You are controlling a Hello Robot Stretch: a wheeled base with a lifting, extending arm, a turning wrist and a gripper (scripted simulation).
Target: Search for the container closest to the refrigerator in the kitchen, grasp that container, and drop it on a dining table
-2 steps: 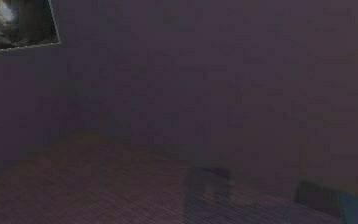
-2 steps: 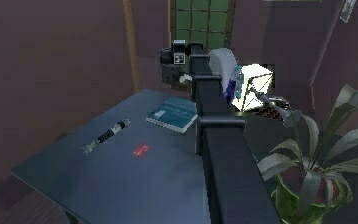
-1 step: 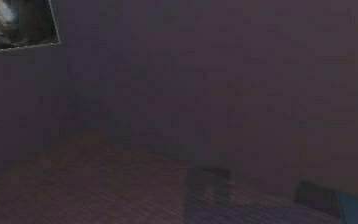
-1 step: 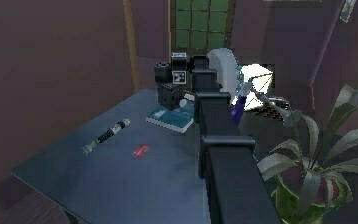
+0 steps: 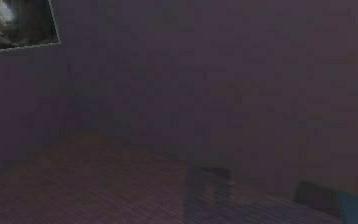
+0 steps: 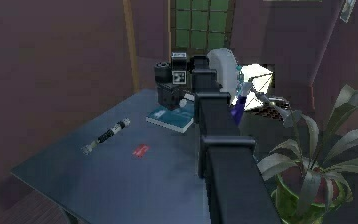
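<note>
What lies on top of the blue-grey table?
A dark stick-like item, a small red thing and a flat teal item. The arm covers the right part of the table.

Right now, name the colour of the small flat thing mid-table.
The small flat thing is red, clearest in the arm side view.

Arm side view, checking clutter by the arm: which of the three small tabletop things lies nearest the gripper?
The flat teal thing, just below the gripper in the picture. The red speck and the slim dark stick lie farther left.
</note>
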